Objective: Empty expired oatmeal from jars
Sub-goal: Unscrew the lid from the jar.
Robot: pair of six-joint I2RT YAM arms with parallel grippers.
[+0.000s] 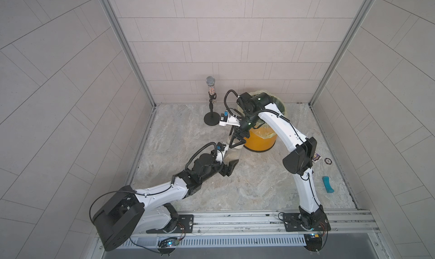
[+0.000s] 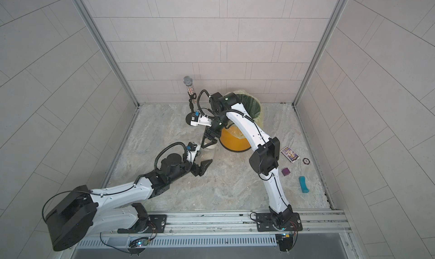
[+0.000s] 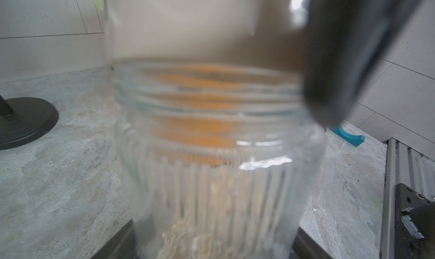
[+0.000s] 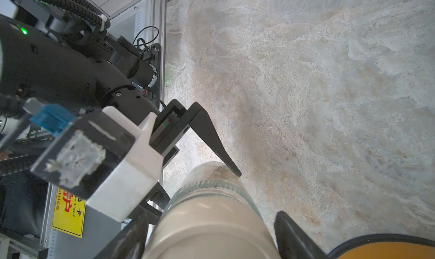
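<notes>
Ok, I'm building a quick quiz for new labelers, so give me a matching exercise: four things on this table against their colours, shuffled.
Things:
1. jar lid
2. bin
3. curved block
4. microphone stand base

Colours:
a. black
b. cream
c. orange
d. teal

Pairs: 1-b; 2-c; 3-d; 4-a

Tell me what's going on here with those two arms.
The left gripper is closed around the ribbed glass jar, which is held up off the table beside the orange bin. The right gripper reaches down with its jaws on either side of the cream lid; whether it pinches isn't clear. The lid is on, with oatmeal in the jar's bottom.
</notes>
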